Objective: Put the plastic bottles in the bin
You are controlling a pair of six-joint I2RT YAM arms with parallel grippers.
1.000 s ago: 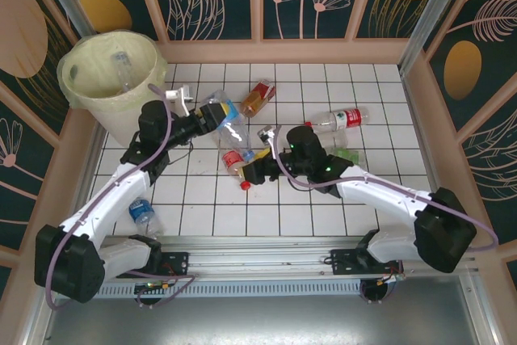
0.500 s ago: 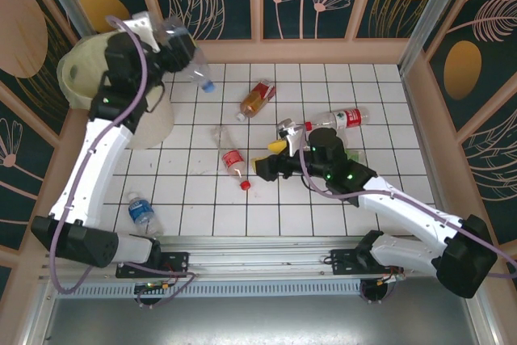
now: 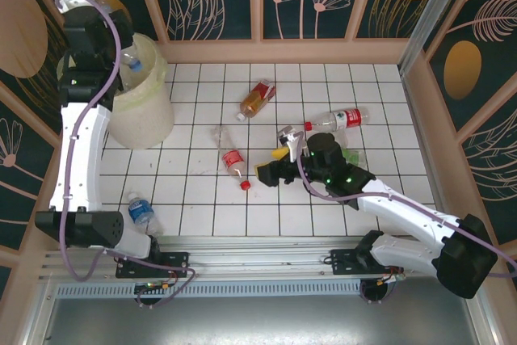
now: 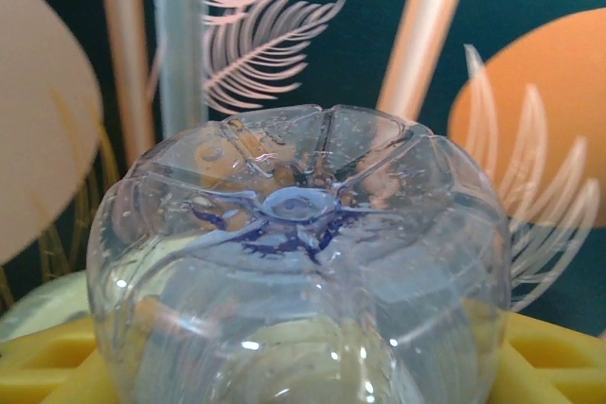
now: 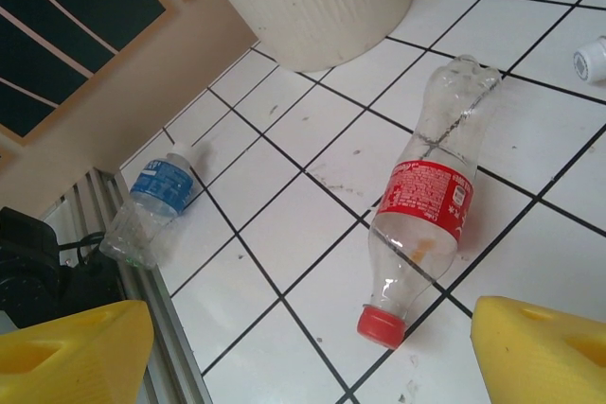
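L gripper (image 3: pixel 118 48) is raised over the bin (image 3: pixel 149 115) at far-left corner, jaws part-closed on a clear bottle (image 4: pixel 303 262), blue-cap end toward bin mouth. R gripper (image 5: pixel 312 333) is low over the tiles (image 5: pixel 284 224), fingers wide apart, holding nothing. Red-label bottle (image 5: pixel 426 201) w/ red cap lies flat just ahead, btwn them. Blue-label bottle (image 5: pixel 156 201) lies by the front rail (image 5: pixel 166 328).

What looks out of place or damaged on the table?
No spill visible. The red-label bottle lies on its side, its clear end crumpled and twisted. The blue-label bottle lies at the near edge of the table, beside the rail.
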